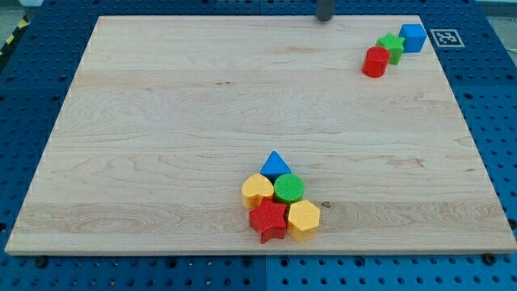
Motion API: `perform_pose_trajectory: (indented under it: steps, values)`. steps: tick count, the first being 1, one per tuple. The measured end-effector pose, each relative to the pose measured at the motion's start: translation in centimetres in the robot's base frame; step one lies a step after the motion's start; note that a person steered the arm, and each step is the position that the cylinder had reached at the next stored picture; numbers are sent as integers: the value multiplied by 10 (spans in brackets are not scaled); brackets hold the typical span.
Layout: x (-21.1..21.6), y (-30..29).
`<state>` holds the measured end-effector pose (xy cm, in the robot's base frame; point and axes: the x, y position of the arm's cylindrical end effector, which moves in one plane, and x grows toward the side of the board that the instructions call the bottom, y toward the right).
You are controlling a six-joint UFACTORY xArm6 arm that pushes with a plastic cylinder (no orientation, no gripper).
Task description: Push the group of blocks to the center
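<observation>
Eight small ridged plastic blocks lie on the pale wooden board, in two groups. Counted by colour: two red, two green, two blue, two yellow.

The larger group holds five and sits near the view's bottom edge, a little right of the middle. At its top is the blue triangular block; just below it, side by side and touching, are the yellow heart-shaped block on the view's left and the green round block on the right. Under those lie the red star-shaped block and the yellow hexagonal block, closest to the board's lower edge. All five are packed tight, each pressed against its neighbours (the whole reads roughly as a pointed cluster).

The smaller group of three runs in a slanted line at the view's top right: the red cylindrical block, then the green block whose exact shape is hard to make out, then the blue cube-like block, each touching the next.

My tip shows at the view's top edge, right of centre, well apart from both groups and touching no block. The arm has no claw, only the dark rod, so nothing is gripped.
</observation>
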<state>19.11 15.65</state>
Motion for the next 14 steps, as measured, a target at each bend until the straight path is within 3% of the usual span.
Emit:
perform_pose_trajectory:
  steps: [1, 2, 5, 7, 11, 14]
  values:
    - [0, 92]
    - [0, 137]
    - [0, 160]
    - [34, 153]
    - [71, 81]
    - [153, 51]
